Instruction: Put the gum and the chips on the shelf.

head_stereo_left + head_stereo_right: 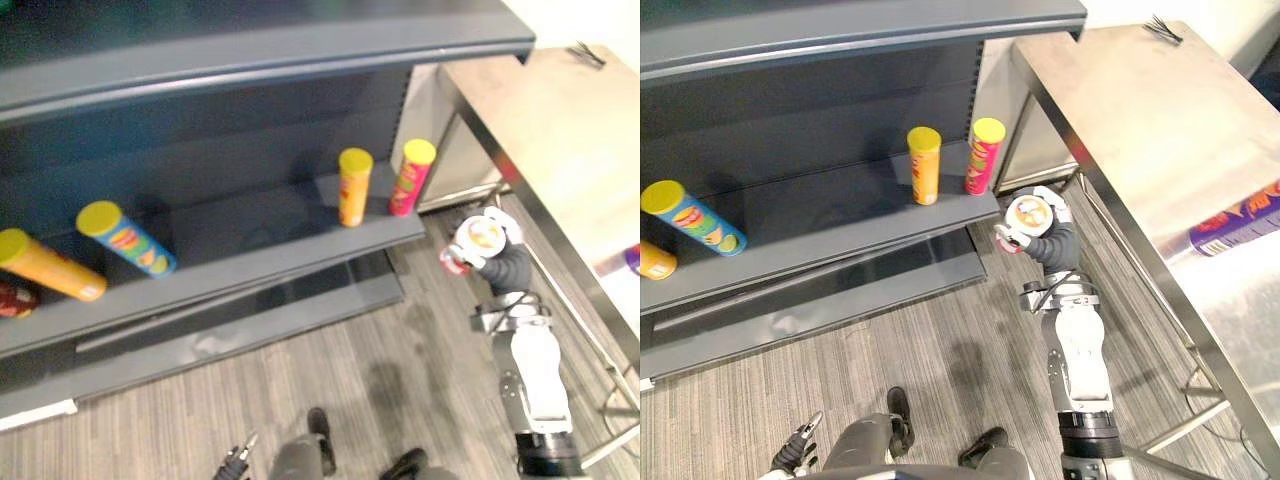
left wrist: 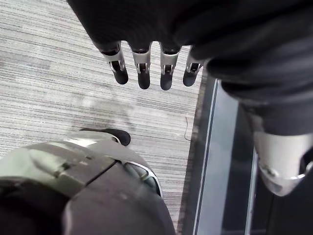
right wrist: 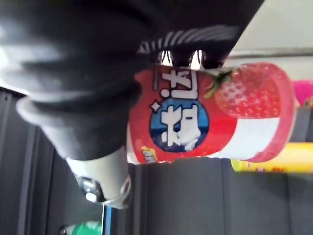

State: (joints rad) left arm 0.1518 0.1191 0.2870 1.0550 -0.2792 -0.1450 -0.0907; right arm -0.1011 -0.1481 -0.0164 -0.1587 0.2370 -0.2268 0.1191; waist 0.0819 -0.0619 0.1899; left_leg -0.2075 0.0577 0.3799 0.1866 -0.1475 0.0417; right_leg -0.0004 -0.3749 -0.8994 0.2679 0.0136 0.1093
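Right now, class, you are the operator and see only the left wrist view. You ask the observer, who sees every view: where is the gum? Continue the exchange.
Observer: The right robot hand is curled round the gum canister.
Operator: Is it on the shelf?
Observer: No, it is held in the air off the right end of the shelf.
Operator: What stands there?
Observer: An orange chip can and a pink chip can, upright near that end.
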